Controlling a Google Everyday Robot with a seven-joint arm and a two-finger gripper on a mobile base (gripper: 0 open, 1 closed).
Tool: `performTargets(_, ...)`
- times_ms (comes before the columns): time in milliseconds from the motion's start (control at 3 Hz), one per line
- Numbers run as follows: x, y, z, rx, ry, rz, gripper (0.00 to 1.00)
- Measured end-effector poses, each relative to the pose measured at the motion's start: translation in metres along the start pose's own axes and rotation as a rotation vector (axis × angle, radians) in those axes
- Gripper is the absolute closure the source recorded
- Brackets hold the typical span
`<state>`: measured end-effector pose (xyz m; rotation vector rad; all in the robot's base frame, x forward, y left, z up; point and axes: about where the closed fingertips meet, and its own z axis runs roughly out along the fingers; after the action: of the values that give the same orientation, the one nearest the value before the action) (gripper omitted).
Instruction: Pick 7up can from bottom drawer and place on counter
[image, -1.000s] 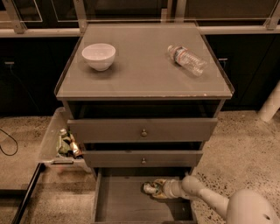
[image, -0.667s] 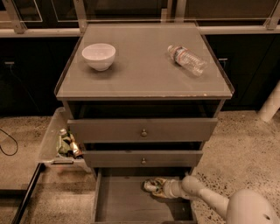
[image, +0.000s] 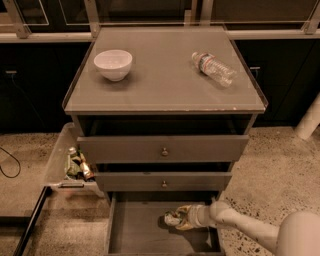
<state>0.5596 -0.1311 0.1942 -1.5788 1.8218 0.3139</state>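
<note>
The bottom drawer (image: 135, 230) of the cabinet is pulled open. My gripper (image: 176, 218) reaches into it from the right, low over the drawer floor. It is shut on the 7up can (image: 171, 218), a small silver-and-green can that shows at the fingertips and is partly hidden by them. The can is just off the floor in the middle of the drawer. The counter (image: 160, 80) is the flat grey-brown cabinet top above.
A white bowl (image: 113, 64) stands on the counter at the back left. A clear plastic water bottle (image: 213, 68) lies at the back right. Two knobbed drawers (image: 162, 150) jut out above the bottom drawer. A tray with bottles (image: 76, 166) sits left of the cabinet.
The gripper has shifted up and left in the bottom drawer, with the can. Nothing else has moved.
</note>
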Motion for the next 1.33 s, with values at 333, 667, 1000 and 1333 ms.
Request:
performTargets(333, -0.044, -0.016, -0.048, 0.05, 0.011, -0.09, 1.0)
performTargets(667, -0.1, -0.001, -0.089, 0.048, -0.002, -0.163, 1.0)
performTargets(1000, -0.157, 0.0, -0.135, 0.093, -0.001, -0.191, 1.0)
performTargets(1333, -0.205, 0.019, -0.183, 0.102, -0.02, -0.191, 1.0)
